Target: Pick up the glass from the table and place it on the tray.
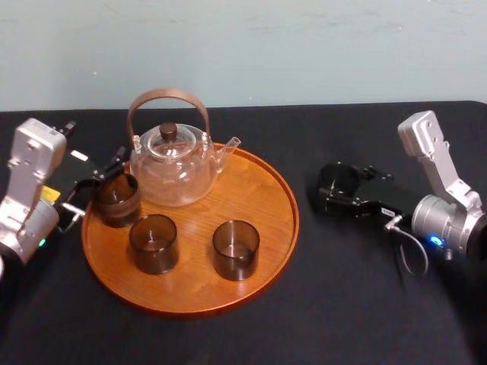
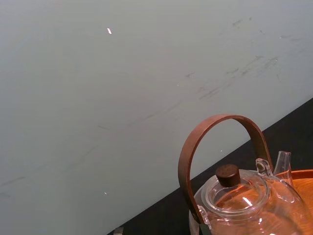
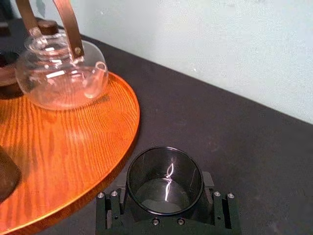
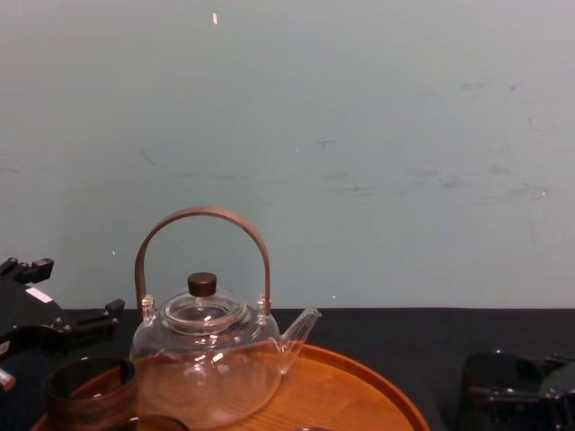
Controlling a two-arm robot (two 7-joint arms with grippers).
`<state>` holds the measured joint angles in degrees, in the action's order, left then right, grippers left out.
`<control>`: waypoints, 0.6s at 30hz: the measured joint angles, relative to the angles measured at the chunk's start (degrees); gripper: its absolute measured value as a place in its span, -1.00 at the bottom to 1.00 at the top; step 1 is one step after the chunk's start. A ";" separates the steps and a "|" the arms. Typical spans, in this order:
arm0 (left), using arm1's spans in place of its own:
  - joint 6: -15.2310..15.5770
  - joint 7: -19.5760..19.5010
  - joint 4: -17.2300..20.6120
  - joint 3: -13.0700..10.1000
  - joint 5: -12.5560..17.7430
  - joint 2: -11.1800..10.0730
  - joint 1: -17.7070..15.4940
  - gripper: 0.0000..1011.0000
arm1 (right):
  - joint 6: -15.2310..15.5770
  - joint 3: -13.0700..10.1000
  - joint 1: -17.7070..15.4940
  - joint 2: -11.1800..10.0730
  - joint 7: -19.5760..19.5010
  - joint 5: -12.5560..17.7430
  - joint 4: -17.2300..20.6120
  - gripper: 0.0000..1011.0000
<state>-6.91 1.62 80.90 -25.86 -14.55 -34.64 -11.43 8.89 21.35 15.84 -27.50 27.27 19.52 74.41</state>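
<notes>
Right gripper [image 1: 340,187]: jaws clamped on either side of the glass [image 3: 165,179], low over the table [image 1: 342,304], to the right of the tray and apart from its rim.
The glass: dark smoky tumbler, upright, mouth up, empty; only its own base shows inside. Whether it rests on the black surface or is just off it cannot be told.
Left gripper [image 1: 103,187]: at the tray's left rim, beside the rear-left tumbler [image 1: 116,199]; it does not grip that tumbler.
Tray [image 1: 259,198]: round, orange-brown wood, low rim, flat on the table. Contents, four items:
- teapot [image 1: 171,163], clear glass, arched brown handle, dark-knobbed lid on, spout to the right, at the rear; liquid inside cannot be judged.
- rear-left tumbler, upright, touching or just beside the teapot.
- front-left tumbler [image 1: 153,243], upright, empty.
- front-centre tumbler [image 1: 236,249], upright, empty, apart from the others.
</notes>
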 joint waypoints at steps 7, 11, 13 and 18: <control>0.00 0.00 0.00 0.00 0.00 0.00 0.00 0.98 | -0.42 -0.45 -0.06 -0.84 1.25 1.03 1.86 0.78; 0.00 0.00 0.00 0.00 0.00 0.00 0.00 0.98 | -0.80 -0.17 0.58 -1.34 2.35 1.41 2.72 0.78; 0.00 0.00 0.00 0.00 0.00 0.00 0.00 0.98 | -1.16 0.34 1.33 -1.56 3.24 1.53 3.11 0.78; 0.00 0.00 0.00 0.00 0.00 0.00 0.00 0.98 | -1.77 1.35 2.85 -1.53 4.52 1.72 3.25 0.78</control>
<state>-6.91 1.62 80.90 -25.87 -14.55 -34.64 -11.43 7.12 22.71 18.69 -29.04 31.79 21.24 77.66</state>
